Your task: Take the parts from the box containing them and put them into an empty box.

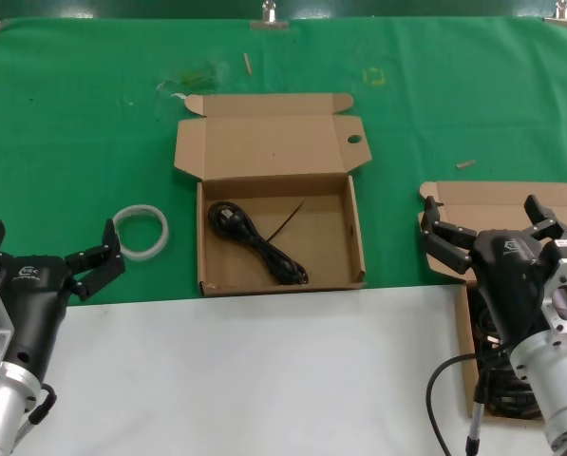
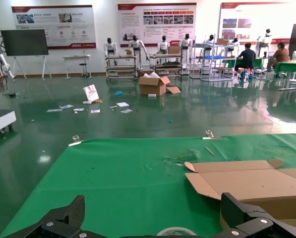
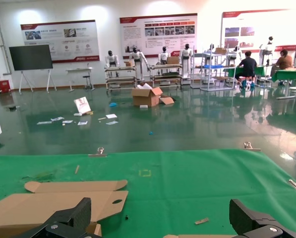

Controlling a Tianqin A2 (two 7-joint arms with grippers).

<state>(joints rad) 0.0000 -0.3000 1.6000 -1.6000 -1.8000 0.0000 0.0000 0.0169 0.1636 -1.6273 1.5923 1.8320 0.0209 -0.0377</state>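
Between both spread-fingered grippers, left (image 1: 50,253) and right (image 1: 482,215), one cable (image 1: 257,243) lies boxed

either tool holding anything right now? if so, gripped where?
Nothing held. Left tool is open beside the tape ring; right tool is open above the right box. One cable lies in the middle box.

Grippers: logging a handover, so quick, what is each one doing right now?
Left gripper: open, holding nothing, beside the white tape ring.
Right gripper: open, holding nothing, over the plain-lidded brown cardboard box.
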